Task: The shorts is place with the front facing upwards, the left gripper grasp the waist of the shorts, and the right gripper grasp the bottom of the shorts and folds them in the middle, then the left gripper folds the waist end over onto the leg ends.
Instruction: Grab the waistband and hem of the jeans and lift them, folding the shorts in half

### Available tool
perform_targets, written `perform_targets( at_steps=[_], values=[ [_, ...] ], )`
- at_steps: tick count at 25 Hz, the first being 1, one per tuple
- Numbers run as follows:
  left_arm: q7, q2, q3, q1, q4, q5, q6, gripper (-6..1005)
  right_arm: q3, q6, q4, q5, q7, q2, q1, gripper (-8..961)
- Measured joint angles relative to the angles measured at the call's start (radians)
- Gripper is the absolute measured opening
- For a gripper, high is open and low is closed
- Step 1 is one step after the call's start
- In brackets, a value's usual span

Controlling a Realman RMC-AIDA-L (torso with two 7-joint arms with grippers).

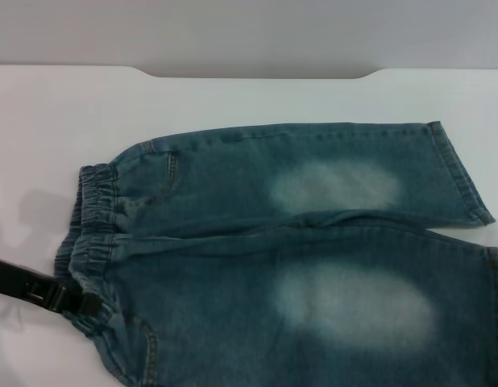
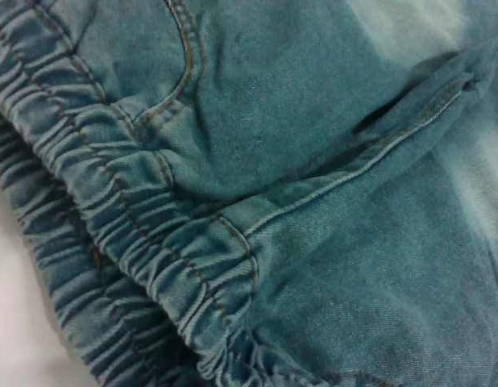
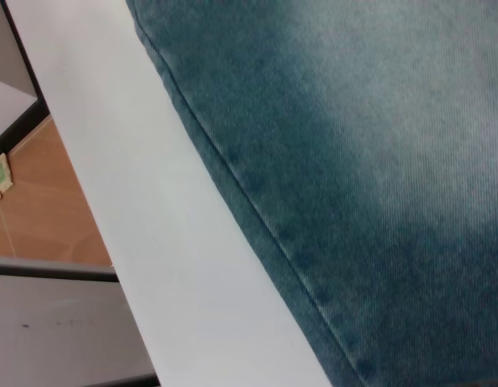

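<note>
While the left gripper (image 1: 86, 304) touches the waist of the shorts (image 1: 92, 234) at the bench's (image 1: 39, 129) left, I cannot tell how its fingers stand. One pair of shorts (image 1: 313, 266) lies flat, two pale patches up, two leg ends (image 1: 462, 173) rightward. The right gripper is unseen.

Far side: a bare strip of white table (image 1: 257, 101) lies between the shorts (image 1: 313, 242) and the table's far edge.
Left side: open tabletop lies beyond the waist of the shorts (image 1: 92, 234), except at near left.
Near left: the left gripper (image 1: 81, 301) reaches in at the waistband and blocks that corner.
Right side: the leg ends (image 1: 462, 173) run to the view's edge; little bare table shows.
Near side: denim covers the table.
</note>
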Motion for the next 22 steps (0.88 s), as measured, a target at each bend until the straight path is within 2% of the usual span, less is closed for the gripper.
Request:
perform_targets(
  at_steps=[3, 14, 22],
  values=[
    [0.0, 0.0, 0.0, 0.0, 0.0, 0.0, 0.0, 109, -0.011, 0.003, 0.003, -0.004, 0.003, 0.0, 0.001, 267],
    [0.0, -0.001, 0.0, 0.0, 0.0, 0.0, 0.002, 115, -0.066, 0.04, 0.005, -0.01, 0.038, -0.001, -0.008, 77],
    [0.0, -0.002, -0.001, 0.003, 0.002, -0.003, 0.003, 118, -0.053, 0.049, -0.027, 0.002, 0.036, -0.001, -0.02, 15]
  ],
)
